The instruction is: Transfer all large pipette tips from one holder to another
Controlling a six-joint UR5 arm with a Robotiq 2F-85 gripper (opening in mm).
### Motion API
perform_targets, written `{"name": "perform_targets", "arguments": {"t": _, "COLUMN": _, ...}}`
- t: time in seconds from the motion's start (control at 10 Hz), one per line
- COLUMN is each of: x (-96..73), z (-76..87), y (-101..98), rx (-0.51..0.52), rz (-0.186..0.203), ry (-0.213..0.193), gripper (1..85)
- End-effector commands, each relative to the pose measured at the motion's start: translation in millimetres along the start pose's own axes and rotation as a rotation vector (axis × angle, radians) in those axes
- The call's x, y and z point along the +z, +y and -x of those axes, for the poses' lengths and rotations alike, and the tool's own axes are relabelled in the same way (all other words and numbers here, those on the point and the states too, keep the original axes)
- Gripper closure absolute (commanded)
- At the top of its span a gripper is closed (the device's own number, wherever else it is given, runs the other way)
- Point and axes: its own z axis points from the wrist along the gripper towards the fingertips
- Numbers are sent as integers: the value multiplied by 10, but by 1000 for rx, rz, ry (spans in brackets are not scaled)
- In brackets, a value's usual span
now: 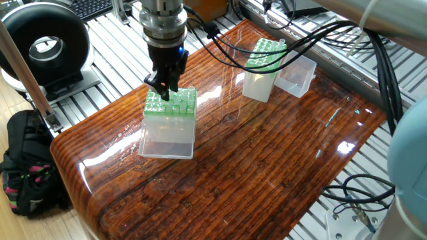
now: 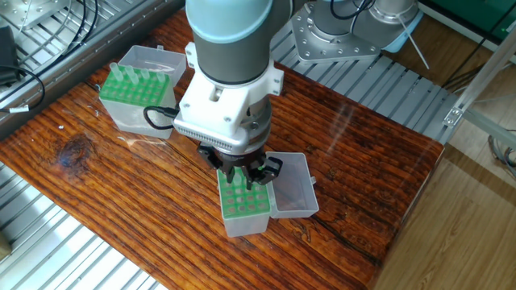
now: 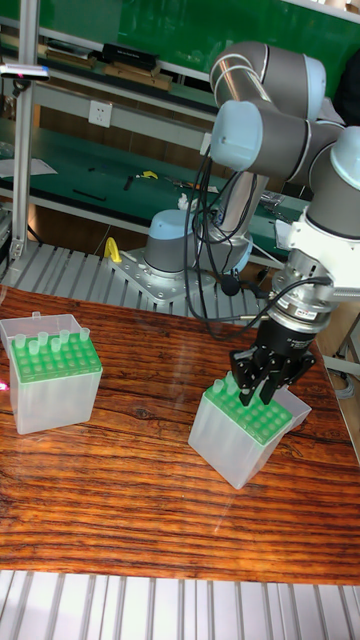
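The gripper [image 3: 265, 385] hovers over the near holder [image 3: 243, 433], grip state unclear. The far holder [image 3: 50, 370] by the worktop's edge holds several tips [image 3: 35, 345], so transfers seemingly remain.

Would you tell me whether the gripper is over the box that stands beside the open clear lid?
Yes, the gripper hangs directly above the green-topped box with the clear lid lying open next to it.

Your tabletop [image 1: 267, 167] is glossy varnished wood, grain showing under glare. Both tip boxes [image 3: 240, 435] [image 3: 50, 385] look frosted translucent plastic with matt green racks. The claw [image 3: 266, 385] is matt black; slatted metal [image 2: 387, 80] borders the wood.
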Motion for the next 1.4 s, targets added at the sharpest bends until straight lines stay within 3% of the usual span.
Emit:
{"name": "perform_targets", "arguments": {"t": 0.0, "x": -31, "z": 61, "y": 12, "rx": 5, "rz": -13, "ry": 0, "gripper": 497}}
{"name": "perform_targets", "arguments": {"t": 0.3, "x": -20, "z": 53, "y": -44, "rx": 6, "rz": -39, "ry": 10, "gripper": 523}}
{"name": "perform_targets", "arguments": {"t": 1.3, "x": 66, "z": -33, "y": -28, "rx": 11, "rz": -45, "ry": 11, "gripper": 567}}
